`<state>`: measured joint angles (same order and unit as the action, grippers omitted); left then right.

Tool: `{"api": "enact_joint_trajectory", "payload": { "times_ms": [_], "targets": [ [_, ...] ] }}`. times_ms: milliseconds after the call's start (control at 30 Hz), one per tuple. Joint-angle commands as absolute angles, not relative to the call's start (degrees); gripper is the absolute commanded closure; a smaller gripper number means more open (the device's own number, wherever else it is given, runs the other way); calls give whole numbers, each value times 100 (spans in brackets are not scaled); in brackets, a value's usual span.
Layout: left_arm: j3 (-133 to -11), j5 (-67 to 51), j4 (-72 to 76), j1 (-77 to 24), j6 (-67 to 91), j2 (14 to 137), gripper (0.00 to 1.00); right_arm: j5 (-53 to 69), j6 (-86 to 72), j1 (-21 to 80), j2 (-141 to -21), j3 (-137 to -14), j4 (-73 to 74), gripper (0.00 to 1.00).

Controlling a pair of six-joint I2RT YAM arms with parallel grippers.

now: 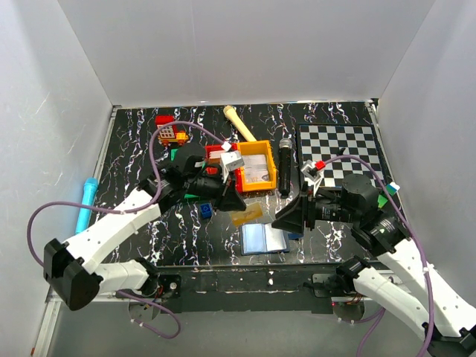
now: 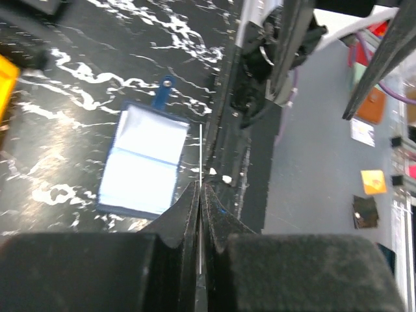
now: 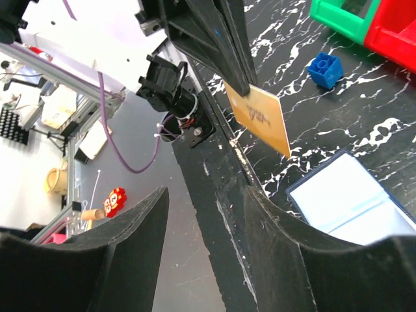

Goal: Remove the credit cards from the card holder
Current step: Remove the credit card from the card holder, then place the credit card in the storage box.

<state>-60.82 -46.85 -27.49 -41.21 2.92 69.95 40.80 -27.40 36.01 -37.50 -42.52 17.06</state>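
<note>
Far left, well away from both claws: cyan microphone [image 1: 86, 202] lying on the black marbled table [image 1: 134, 149].

Left claw [image 1: 239, 207] is closed tight on an orange card [image 1: 247, 216]. The fingers pinch the card's top edge, and the card hangs below the tips, tilted, above the table. The left wrist view shows the card only edge-on, as a thin pale line between the pressed fingers [image 2: 185, 221]. From the right wrist view its broad orange face [image 3: 257, 117] shows plainly under the left claw [image 3: 237, 81], with some small dark marking too small to read.

Blue brick [image 1: 205, 210] sits on the table just left of the left claw's tips, apart from the card. Orange bin [image 1: 256, 145] stands just beyond that claw.

Card holder [image 1: 264, 238] lies opened flat on the table, pale inner faces up, just on the near side of the held card and between the two claws. It is not gripped by either. Whether any cards are tucked inside, cannot tell.

Right claw [image 1: 281, 218] has its jaws spread wide with nothing between them. Its tips are well above the holder's far right corner, not touching it. In its own view the holder [image 3: 354, 208] lies right of its right finger [image 3: 305, 260].

Chessboard [image 1: 342, 149] lies beyond the right claw.
</note>
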Motion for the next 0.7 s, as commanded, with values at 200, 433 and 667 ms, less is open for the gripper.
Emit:
{"api": "enact_joint_trajectory", "payload": {
  "times_ms": [200, 433, 667],
  "targets": [
    [-5977, -2375, -2690, -3648, 27, 6239, 100, 3349, -2540, 3577, -3393, -4544, 2215, 42],
    [-6011, -2161, -2497, -3244, -2309, 7013, 100, 3480, -2601, 3577, -3296, -4421, 2136, 42],
    [-6073, -3155, -2233, -2716, -4295, 7128, 100, 3612, -2698, 3577, -3068, -4149, 2101, 43]
  ]
}}
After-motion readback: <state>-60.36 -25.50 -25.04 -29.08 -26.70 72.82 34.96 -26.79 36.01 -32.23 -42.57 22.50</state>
